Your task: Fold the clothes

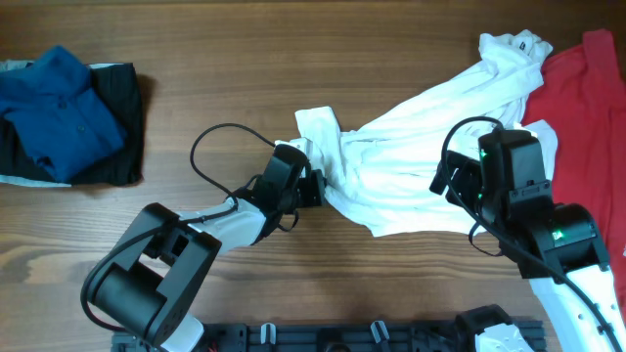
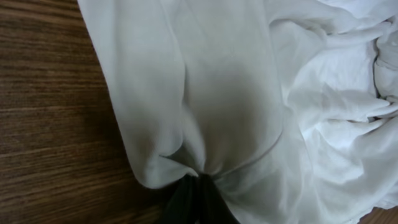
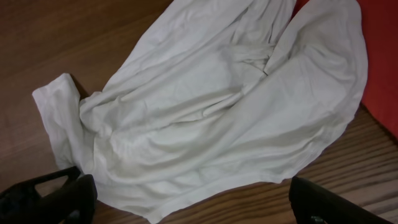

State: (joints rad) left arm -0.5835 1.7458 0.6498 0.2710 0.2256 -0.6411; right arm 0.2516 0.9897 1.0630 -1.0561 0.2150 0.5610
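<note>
A large white T-shirt (image 1: 411,156) lies crumpled across the table's middle and right, stretching up to the far right corner. My left gripper (image 1: 315,188) is shut on a pinched fold at its left edge; in the left wrist view the cloth (image 2: 217,93) bunches into the black jaws (image 2: 198,198). My right gripper (image 1: 458,184) is open and empty above the shirt's right part; in the right wrist view its fingers (image 3: 186,199) are wide apart over the shirt's hem (image 3: 205,124). A red shirt (image 1: 587,88) lies at the far right, partly under the white one.
A folded blue shirt (image 1: 54,108) lies on a black garment (image 1: 122,127) at the far left. The left arm's cable (image 1: 220,137) loops above its wrist. The red shirt also shows in the right wrist view (image 3: 379,56). Bare wood table (image 1: 245,59).
</note>
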